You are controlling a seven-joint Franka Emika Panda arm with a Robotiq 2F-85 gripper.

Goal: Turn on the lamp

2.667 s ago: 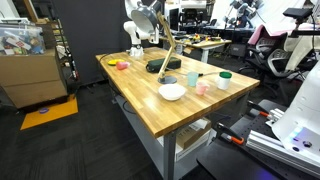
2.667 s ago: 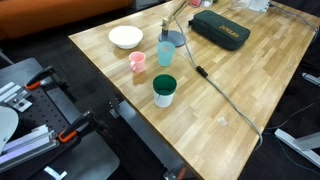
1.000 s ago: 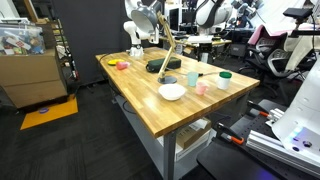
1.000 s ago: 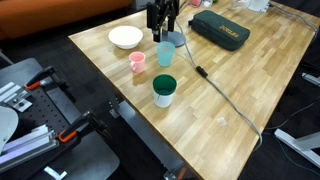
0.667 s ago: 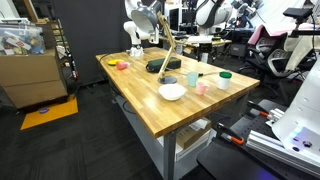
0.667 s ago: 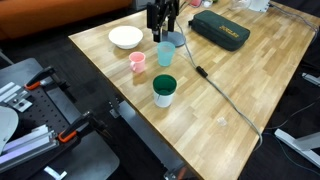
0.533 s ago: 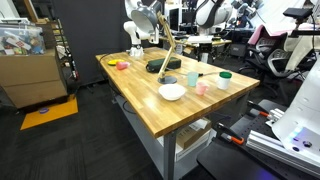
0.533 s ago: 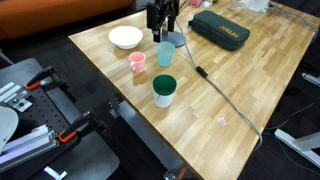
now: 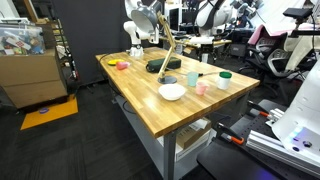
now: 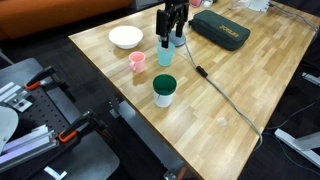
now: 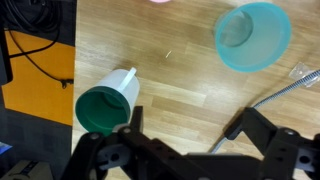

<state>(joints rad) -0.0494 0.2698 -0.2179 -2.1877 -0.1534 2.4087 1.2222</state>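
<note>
1. Now my gripper [image 11: 187,123] hangs with fingers spread, holding nothing.
2. Lamp [image 9: 168,52] stands on the table [image 9: 138,100]; its base, I judge, lies off to one side of the gripper, beside the teal cup [image 11: 252,35].

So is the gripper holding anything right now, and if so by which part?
Nothing is held: in the wrist view the gripper is open, its fingers spread apart above the wooden table, closed on nothing.

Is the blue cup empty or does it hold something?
Empty. In the wrist view, the blue cup is seen from above through its open mouth, and only its bare bottom shows inside.
</note>
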